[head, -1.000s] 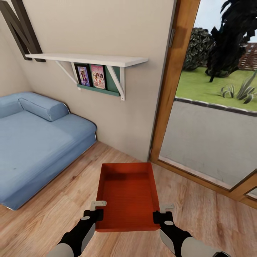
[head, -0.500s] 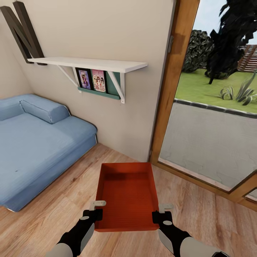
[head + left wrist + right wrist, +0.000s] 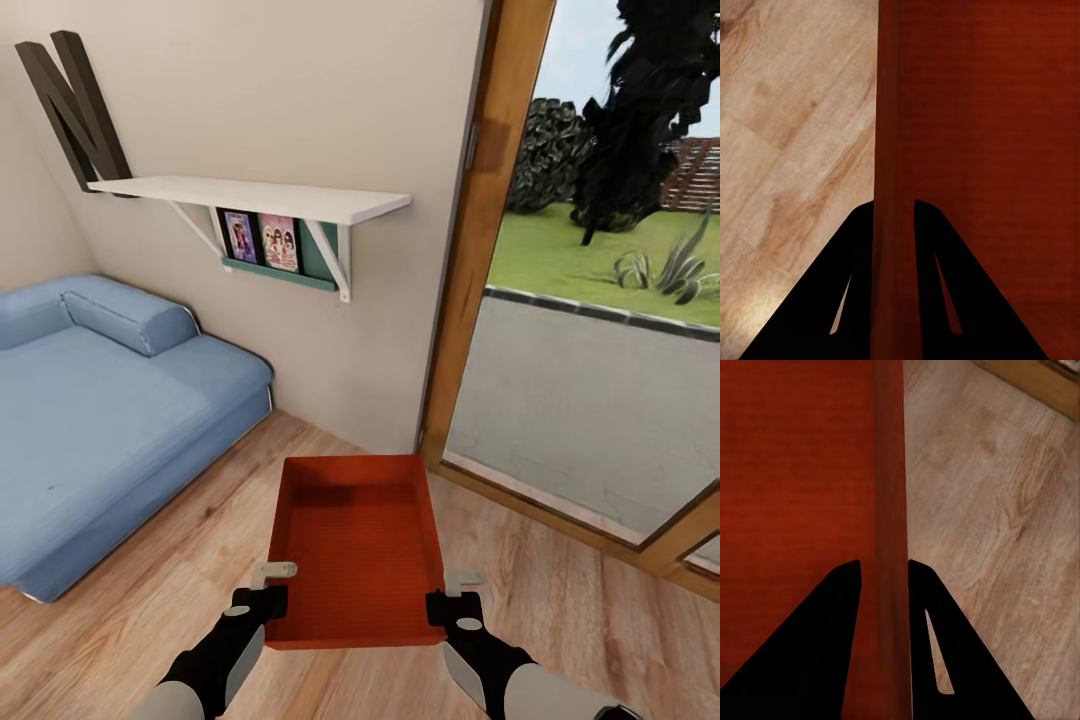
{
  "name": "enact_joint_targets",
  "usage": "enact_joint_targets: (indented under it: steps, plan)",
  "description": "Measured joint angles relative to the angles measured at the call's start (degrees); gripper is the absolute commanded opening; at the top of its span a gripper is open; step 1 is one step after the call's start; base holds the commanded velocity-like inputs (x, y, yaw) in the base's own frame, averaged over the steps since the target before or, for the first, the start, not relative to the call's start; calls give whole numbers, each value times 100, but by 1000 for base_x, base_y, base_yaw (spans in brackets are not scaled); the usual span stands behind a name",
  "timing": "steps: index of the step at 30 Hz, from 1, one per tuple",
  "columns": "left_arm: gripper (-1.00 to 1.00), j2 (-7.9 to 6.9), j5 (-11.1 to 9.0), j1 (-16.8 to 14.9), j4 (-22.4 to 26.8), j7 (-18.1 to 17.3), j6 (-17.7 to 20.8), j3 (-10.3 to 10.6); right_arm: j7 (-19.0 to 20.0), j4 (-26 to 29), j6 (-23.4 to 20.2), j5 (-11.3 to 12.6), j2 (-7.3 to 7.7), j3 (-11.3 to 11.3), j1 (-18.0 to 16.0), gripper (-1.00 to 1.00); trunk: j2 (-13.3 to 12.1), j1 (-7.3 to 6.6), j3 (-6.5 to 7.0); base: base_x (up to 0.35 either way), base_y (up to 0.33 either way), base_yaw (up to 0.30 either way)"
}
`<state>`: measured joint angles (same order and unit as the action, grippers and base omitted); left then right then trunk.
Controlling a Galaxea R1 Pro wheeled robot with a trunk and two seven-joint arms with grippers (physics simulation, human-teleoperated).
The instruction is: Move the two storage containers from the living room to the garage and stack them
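I hold one orange-red storage container (image 3: 357, 545) level in front of me above the light wood-plank floor of the living room. My left gripper (image 3: 268, 604) is shut on its left wall near the front corner, and my right gripper (image 3: 440, 607) is shut on its right wall. In the left wrist view the black fingers (image 3: 855, 270) pinch the container's wall (image 3: 894, 150). The right wrist view shows the same grip, black fingers (image 3: 840, 637) either side of the wall (image 3: 889, 495). The bin is empty inside.
A blue sofa (image 3: 100, 420) fills the left side. A white wall shelf (image 3: 250, 195) with a big dark letter N (image 3: 75, 100) hangs ahead. A wood-framed glass door (image 3: 600, 330) stands at the right, with lawn and paving outside.
The whole view has shifted: shelf, sofa and letter sit lower and a little to the right, so the camera has moved. Container and grippers keep their places in the picture.
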<state>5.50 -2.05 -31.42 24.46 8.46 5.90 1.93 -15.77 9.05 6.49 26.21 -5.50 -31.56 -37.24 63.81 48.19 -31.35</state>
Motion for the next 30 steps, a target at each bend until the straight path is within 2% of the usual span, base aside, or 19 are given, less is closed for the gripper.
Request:
enact_joint_targets:
  steps: [12,30]
  plan:
    - [-100,0,0,0,8,0,-7,-2,-5,17,0,1,4,-8,0,-100,-482,-264,323,0,0,0]
    - [-100,0,-2,1,17,1,-7,-3,-8,28,0,6,7,-15,0,-100,-483,-264,486,0,0,0]
